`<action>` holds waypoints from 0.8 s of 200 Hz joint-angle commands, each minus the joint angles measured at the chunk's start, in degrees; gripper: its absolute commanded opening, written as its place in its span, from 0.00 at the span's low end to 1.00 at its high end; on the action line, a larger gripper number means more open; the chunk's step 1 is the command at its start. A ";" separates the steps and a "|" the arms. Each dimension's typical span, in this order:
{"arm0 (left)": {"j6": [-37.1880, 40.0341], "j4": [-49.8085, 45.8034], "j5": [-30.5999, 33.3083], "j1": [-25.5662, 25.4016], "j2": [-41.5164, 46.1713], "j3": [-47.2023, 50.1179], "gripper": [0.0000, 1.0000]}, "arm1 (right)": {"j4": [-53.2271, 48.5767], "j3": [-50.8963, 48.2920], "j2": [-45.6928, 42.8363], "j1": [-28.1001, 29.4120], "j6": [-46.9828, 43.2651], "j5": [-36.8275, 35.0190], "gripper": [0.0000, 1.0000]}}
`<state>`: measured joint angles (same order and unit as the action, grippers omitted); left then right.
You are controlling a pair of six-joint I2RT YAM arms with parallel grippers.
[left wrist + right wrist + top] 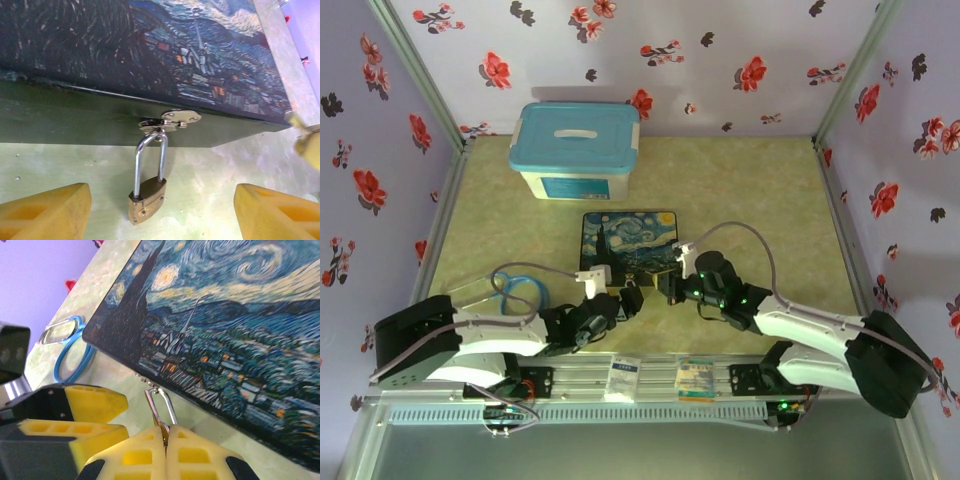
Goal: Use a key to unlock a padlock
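Observation:
The small brass padlock (pixel 147 200) hangs above the table, and its silver shackle (pixel 149 152) hangs through the hasp (pixel 172 119) of the Starry Night box (pixel 630 243). My left gripper (pixel 162 190) is open, one yellow finger on each side of the padlock and touching nothing. My right gripper (pixel 165 432) is shut just in front of the padlock, hiding most of its body. A thin dark sliver pinched between the pads looks like the key (pixel 164 442). The shackle (pixel 162 405) rises past the fingertips to the box edge.
A blue-lidded plastic container (pixel 578 150) stands at the back. The stethoscope's blue tubing (pixel 520 285) loops on the table by the left arm. In the right wrist view the left gripper's fingers (pixel 95 405) sit close on the left. Flowered walls enclose the table.

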<state>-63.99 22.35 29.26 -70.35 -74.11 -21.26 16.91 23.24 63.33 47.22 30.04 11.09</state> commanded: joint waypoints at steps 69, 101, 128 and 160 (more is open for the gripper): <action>7.71 3.38 -11.29 4.28 -9.50 -4.99 0.71 | -0.99 -3.25 -10.96 -1.68 0.83 -5.25 0.00; 7.80 6.23 -13.29 4.30 -13.80 -5.42 0.65 | -4.05 -4.24 -14.52 -1.64 0.48 -6.00 0.00; 8.18 3.42 -13.21 4.08 -16.44 -8.01 0.60 | -4.00 -5.77 -16.26 -1.65 1.10 -5.91 0.00; 5.75 1.31 -11.21 3.73 -18.75 -9.63 0.51 | -5.03 -6.98 -18.41 -1.66 1.97 -6.65 0.00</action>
<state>-57.34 25.63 16.88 -66.37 -90.87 -29.63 12.64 17.19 46.81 46.00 30.65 5.96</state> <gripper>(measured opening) 0.554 0.064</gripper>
